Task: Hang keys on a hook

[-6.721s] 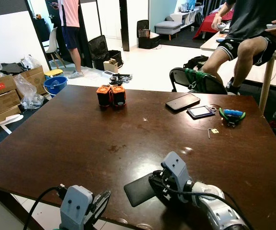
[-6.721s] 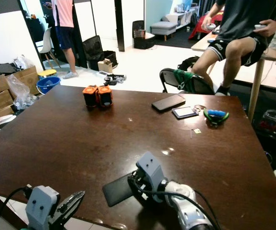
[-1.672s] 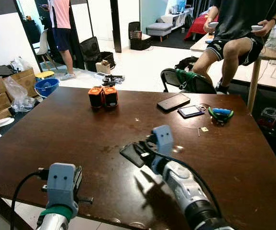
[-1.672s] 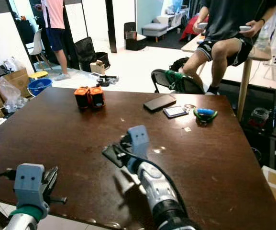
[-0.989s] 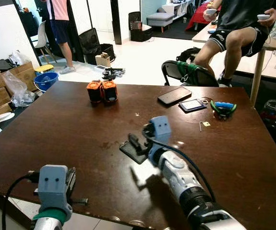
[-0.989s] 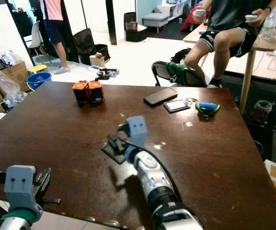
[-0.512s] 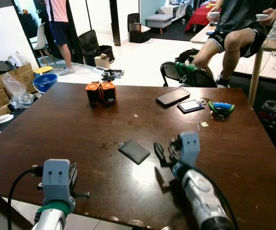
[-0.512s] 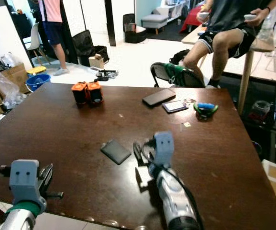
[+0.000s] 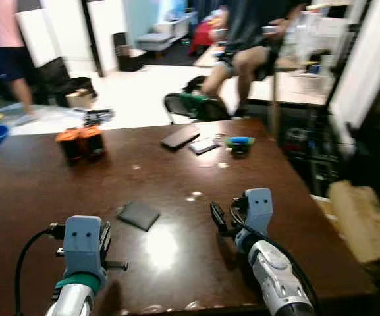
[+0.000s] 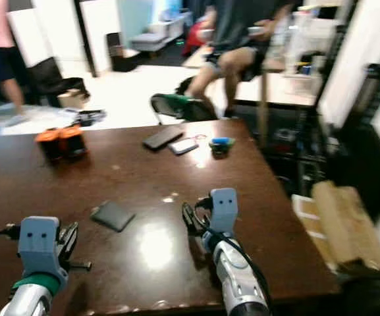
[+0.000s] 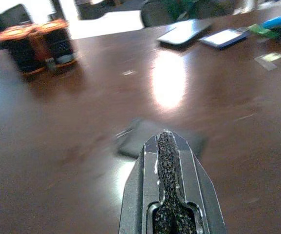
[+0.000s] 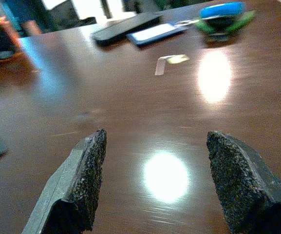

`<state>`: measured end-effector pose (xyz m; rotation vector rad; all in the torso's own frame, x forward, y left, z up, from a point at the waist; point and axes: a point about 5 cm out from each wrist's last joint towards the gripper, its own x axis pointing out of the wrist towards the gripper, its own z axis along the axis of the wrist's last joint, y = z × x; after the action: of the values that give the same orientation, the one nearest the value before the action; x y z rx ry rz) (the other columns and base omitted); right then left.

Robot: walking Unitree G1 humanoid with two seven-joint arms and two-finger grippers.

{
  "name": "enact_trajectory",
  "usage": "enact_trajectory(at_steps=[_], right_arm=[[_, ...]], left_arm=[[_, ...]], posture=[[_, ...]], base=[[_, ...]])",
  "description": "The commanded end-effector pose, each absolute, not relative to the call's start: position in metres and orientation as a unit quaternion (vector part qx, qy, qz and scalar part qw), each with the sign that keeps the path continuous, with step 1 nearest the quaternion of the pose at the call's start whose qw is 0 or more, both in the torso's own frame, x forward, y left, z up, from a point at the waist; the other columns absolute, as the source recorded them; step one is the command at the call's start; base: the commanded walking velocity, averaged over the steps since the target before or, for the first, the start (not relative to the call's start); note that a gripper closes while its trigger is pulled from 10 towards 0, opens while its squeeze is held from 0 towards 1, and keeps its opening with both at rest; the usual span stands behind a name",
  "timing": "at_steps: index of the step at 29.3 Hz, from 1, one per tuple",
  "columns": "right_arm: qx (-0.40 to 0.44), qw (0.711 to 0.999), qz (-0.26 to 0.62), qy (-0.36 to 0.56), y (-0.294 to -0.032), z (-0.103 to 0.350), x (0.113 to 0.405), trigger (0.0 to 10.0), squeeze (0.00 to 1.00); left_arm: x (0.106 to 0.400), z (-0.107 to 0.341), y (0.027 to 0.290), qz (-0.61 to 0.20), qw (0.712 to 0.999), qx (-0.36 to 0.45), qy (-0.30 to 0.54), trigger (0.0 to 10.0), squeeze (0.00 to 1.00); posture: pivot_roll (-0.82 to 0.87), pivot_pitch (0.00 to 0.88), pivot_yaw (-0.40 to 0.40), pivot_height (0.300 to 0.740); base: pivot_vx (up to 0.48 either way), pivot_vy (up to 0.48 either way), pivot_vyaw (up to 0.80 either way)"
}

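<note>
A blue and green clip-like thing [image 9: 240,141] lies at the far side of the brown table [image 9: 176,178], also seen in the right wrist view [image 12: 223,12]; I cannot make out keys on it. My right gripper [image 9: 226,216] hovers low over the table's near middle, open with nothing between its fingers [image 12: 89,165]. A dark flat wallet-like thing [image 9: 137,214] lies on the table to its left, apart from it. My left gripper [image 11: 165,139] is shut and empty near the front edge, pointing at that dark thing.
A phone [image 9: 180,136], a card [image 9: 205,145] and a small tag [image 12: 172,59] lie near the clip. Two orange-and-black blocks [image 9: 80,141] stand far left. A person [image 9: 249,39] sits beyond the table. A cardboard box [image 9: 357,220] and dark shelving [image 9: 374,131] stand right.
My right gripper carried the dark flat thing to mid-table, let it go and drew off to the right, open. The camera has turned right, shifting the whole picture.
</note>
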<state>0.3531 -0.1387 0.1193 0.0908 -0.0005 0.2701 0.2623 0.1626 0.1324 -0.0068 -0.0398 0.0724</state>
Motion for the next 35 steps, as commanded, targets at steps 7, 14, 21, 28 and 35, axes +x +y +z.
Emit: enact_trajectory(at_steps=[7, 14, 21, 28, 35], right_arm=[[0.061, 0.985, 0.163, 0.003, -0.125, 0.119, 0.349, 10.0, 0.00], [0.034, 0.985, 0.171, 0.001, -0.121, 0.119, 0.349, 10.0, 0.00], [0.056, 0.985, 0.163, 0.008, -0.123, 0.119, 0.350, 10.0, 0.00], [0.057, 0.984, 0.166, 0.009, -0.121, 0.118, 0.349, 10.0, 0.00], [0.058, 0.985, 0.165, 0.010, -0.121, 0.117, 0.348, 10.0, 0.00]], left_arm=[[0.260, 0.136, 0.167, 0.047, 0.998, -0.002, -0.030, 10.0, 0.00], [0.259, 0.137, 0.167, 0.043, 0.999, -0.005, -0.031, 10.0, 0.00], [0.258, 0.139, 0.167, 0.046, 0.998, -0.014, -0.035, 10.0, 0.00], [0.258, 0.139, 0.169, 0.050, 0.998, -0.016, -0.034, 10.0, 0.00], [0.258, 0.139, 0.170, 0.050, 0.998, -0.019, -0.032, 10.0, 0.00]], posture=[[-0.02, 0.000, 0.135, 0.740], [-0.01, 0.000, 0.136, 0.740], [-0.01, 0.000, 0.136, 0.740], [-0.01, 0.000, 0.133, 0.740], [-0.01, 0.000, 0.135, 0.740]], base=[[0.000, 0.000, -0.12], [0.000, 0.000, 0.23], [0.000, 0.000, 0.11], [0.000, 0.000, 0.00], [0.000, 0.000, 0.00]])
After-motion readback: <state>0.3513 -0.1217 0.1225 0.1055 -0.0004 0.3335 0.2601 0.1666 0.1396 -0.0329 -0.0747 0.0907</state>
